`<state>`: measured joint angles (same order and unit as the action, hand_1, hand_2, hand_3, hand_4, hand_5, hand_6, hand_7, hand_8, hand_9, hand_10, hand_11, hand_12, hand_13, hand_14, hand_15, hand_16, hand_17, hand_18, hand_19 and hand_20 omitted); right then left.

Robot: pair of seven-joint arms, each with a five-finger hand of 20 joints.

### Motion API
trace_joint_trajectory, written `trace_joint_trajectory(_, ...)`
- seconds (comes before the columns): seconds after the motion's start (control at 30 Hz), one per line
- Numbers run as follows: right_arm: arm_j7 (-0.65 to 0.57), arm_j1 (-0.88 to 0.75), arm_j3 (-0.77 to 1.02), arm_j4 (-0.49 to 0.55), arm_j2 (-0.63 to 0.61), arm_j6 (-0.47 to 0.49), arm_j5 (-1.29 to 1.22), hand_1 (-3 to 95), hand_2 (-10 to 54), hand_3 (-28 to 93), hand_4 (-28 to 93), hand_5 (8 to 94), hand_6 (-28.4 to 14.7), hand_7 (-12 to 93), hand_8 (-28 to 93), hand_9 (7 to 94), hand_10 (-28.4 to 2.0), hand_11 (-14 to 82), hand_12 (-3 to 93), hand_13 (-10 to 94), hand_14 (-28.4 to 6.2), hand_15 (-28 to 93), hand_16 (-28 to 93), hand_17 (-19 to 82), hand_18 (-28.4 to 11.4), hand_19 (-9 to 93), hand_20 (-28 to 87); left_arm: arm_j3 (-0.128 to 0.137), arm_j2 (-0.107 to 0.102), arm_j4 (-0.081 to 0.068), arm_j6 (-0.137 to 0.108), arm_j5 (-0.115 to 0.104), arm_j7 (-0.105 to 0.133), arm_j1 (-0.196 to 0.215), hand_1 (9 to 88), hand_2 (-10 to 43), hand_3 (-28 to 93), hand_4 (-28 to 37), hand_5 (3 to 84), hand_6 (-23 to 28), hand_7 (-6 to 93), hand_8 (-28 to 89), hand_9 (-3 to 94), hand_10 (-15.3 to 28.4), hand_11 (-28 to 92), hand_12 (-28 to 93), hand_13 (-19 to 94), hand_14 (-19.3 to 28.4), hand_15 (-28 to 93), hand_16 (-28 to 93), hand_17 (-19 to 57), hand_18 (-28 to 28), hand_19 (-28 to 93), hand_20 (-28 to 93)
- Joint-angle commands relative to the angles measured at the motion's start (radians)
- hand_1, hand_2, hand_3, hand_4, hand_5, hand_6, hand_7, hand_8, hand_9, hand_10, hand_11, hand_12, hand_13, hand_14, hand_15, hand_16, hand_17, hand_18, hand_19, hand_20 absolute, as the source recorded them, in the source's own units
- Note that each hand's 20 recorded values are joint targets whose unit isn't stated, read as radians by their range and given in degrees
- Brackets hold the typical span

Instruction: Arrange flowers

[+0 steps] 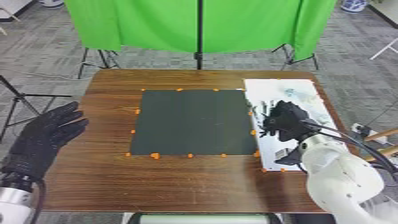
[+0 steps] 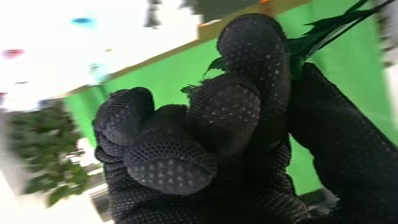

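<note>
While the right robot hand (image 1: 286, 121) pinches a green stem (image 2: 330, 31) over the white sheet (image 1: 265, 87), pick-up is judged in hand; next required: a clean lift and steady placement.

So my head cam looks forward and down from 6 o'clock over the whole brown table (image 1: 178, 187), green cloth (image 1: 151, 25) up at 12. My right wrist cam's super close, peering along the right hand (image 1: 286, 120) toward that green cloth. Both views share cloth and hand.
</note>
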<state>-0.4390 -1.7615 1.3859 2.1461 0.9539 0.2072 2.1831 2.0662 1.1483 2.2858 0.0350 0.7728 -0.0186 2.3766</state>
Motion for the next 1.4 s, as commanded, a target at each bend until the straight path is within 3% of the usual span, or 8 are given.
trace_joint_trajectory(0.03,0.086,0.286,-0.228,-0.099,0.075,0.071,0.046,29.7,1.2,93,-6,93.7,-5.9,45,-6,93.7,-7.9,52.2,29.0,89,-3.9,75,26,44,-18.3,93,33,0.124,0.017,0.038,-0.033,-0.045,-0.005,0.166,29.9,1.5,68,-23.3,39.8,4.3,19.8,-11,35.4,11.7,26,16,28,15.2,39,-3,-5.6,22.0,52,1)
trace_joint_trajectory(0.13,0.118,0.382,-0.325,-0.178,0.133,0.109,0.072,29.5,1.2,93,-6,93.7,-5.8,45,-7,93.7,-7.9,52.2,29.0,89,-3.8,75,25,44,-18.3,93,33,0.136,0.026,0.044,-0.023,-0.068,0.000,0.188,29.9,1.5,68,-23.1,39.8,4.3,19.8,-11,35.4,11.7,26,16,28,15.2,39,-3,-5.6,22.0,52,1)
trace_joint_trajectory(0.37,0.159,0.499,-0.489,-0.328,0.297,0.150,0.136,29.3,1.3,93,-6,93.7,-5.7,45,-7,93.7,-7.7,52.2,28.9,89,-3.7,75,25,44,-18.2,93,32,0.110,0.049,0.050,-0.018,-0.064,0.005,0.199,29.9,1.3,68,-23.1,39.8,4.3,19.8,-11,35.3,11.6,26,16,28,15.1,39,-3,-5.5,22.0,51,1)
trace_joint_trajectory(0.7,0.173,0.562,-0.629,-0.472,0.446,0.208,0.267,29.2,0.9,93,-6,93.7,-5.5,45,-8,93.7,-7.7,52.3,28.6,89,-3.7,75,25,44,-18.5,93,33,0.070,0.012,0.037,-0.035,-0.072,0.002,0.174,30.0,1.4,68,-23.3,39.5,4.0,20.0,-11,35.2,11.2,26,16,28,15.1,39,-3,-5.4,22.0,51,1)
trace_joint_trajectory(0.77,0.169,0.576,-0.648,-0.502,0.472,0.219,0.282,29.2,1.3,93,-6,93.7,-5.2,46,-9,93.7,-7.6,52.3,28.6,89,-3.7,75,25,44,-18.5,93,33,0.063,0.004,0.036,-0.028,-0.074,0.005,0.175,30.0,1.6,68,-23.4,39.5,4.0,19.9,-11,35.2,11.2,26,16,28,15.0,39,-3,-5.4,22.0,51,1)
trace_joint_trajectory(0.83,0.152,0.586,-0.656,-0.533,0.495,0.222,0.278,29.2,1.4,93,-7,93.7,-5.1,46,-10,93.7,-7.6,52.1,28.7,89,-3.8,75,25,44,-18.5,93,33,0.061,-0.008,0.030,-0.004,-0.068,-0.021,0.155,30.0,1.8,68,-23.4,39.5,3.9,19.8,-11,35.1,11.0,25,16,28,14.9,39,-3,-5.4,21.9,51,1)
trace_joint_trajectory(1.1,0.059,0.611,-0.671,-0.624,0.563,0.252,0.288,29.5,1.4,93,-8,93.7,-4.9,46,-11,93.7,-7.7,51.5,28.7,89,-3.9,74,25,44,-18.6,93,33,0.037,-0.049,0.017,0.000,-0.065,-0.035,0.120,29.9,1.9,68,-23.5,39.2,3.7,19.8,-11,34.9,10.5,25,16,29,14.3,37,-3,-5.3,21.9,51,1)
trace_joint_trajectory(1.4,0.050,0.601,-0.675,-0.651,0.576,0.278,0.348,30.2,1.6,93,-11,93.7,-4.3,46,-18,93.7,-7.6,50.7,28.7,89,-4.1,74,25,45,-18.8,93,33,0.020,-0.052,0.009,0.005,-0.063,-0.044,0.097,29.8,1.8,69,-23.7,39.2,3.7,19.6,-11,35.1,10.5,25,16,29,14.3,37,-3,-5.3,21.8,51,1)
